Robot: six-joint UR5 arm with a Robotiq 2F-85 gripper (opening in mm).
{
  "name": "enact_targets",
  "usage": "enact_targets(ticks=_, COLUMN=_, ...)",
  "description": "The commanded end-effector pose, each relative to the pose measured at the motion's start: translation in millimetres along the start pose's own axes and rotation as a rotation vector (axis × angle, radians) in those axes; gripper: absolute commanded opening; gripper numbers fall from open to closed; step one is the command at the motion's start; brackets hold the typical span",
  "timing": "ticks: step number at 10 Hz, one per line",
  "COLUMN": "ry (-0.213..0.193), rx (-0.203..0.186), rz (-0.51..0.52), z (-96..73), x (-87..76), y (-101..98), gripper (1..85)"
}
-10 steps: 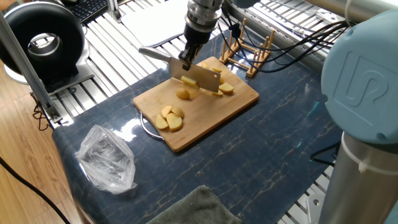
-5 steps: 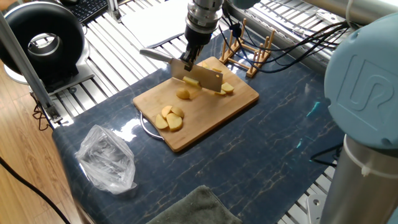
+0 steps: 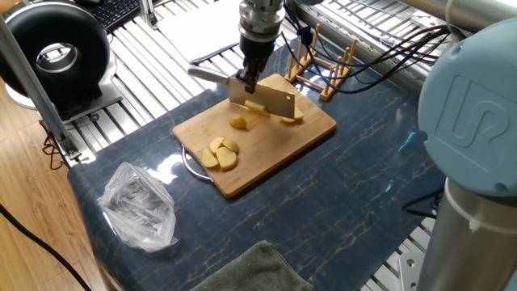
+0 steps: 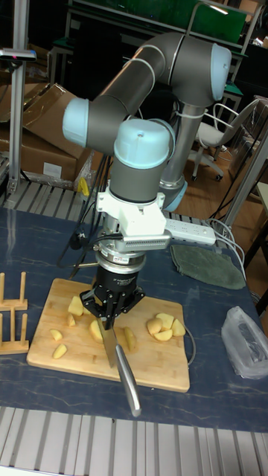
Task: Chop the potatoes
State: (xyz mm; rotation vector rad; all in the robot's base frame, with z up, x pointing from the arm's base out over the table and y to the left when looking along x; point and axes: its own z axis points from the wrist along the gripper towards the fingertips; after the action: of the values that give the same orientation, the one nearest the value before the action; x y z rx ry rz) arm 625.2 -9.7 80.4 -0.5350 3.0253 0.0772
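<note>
I saw a dark marbled table (image 3: 339, 202) carrying a bamboo cutting board (image 3: 283, 149), a crumpled plastic bag (image 3: 139, 206) and a grey cloth (image 4: 208, 265). My arm reached straight down, its gripper (image 3: 250, 79) clamped on a cleaver (image 3: 262, 99) above the board; the potatoes (image 3: 220, 153) lay scattered across the board.

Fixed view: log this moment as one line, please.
gripper: shut on cleaver | blade: above bamboo board | potatoes: cut pieces scattered on board
</note>
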Motion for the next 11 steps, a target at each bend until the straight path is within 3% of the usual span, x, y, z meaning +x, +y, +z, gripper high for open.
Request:
enact_targets(ticks=1, ry=0.001, rx=-0.015, rz=0.037, z=-11.2, x=-9.5, y=11.7, gripper=1.0)
enact_targets(ticks=3, ry=0.055, rx=-0.011, rz=0.047, z=-21.6, x=-5.4, y=18.8, gripper=1.0)
enact_targets(ticks=5, ry=0.179, rx=0.022, rz=-0.007, z=-21.6, x=25.1, y=16.6, gripper=1.0)
enact_targets(ticks=6, ry=0.219, rx=0.069, rz=-0.059, z=-19.4, x=34.9, y=7.9, gripper=1.0)
enact_targets(ticks=7, ry=0.289, rx=0.090, rz=-0.106, z=-19.1, x=52.8, y=6.6, gripper=1.0)
enact_targets(ticks=9, ry=0.338, rx=0.141, rz=-0.145, z=-19.2, x=64.8, y=-2.2, gripper=1.0)
enact_targets(ticks=11, ry=0.360, rx=0.139, rz=-0.146, z=-21.4, x=70.3, y=-1.5, gripper=1.0)
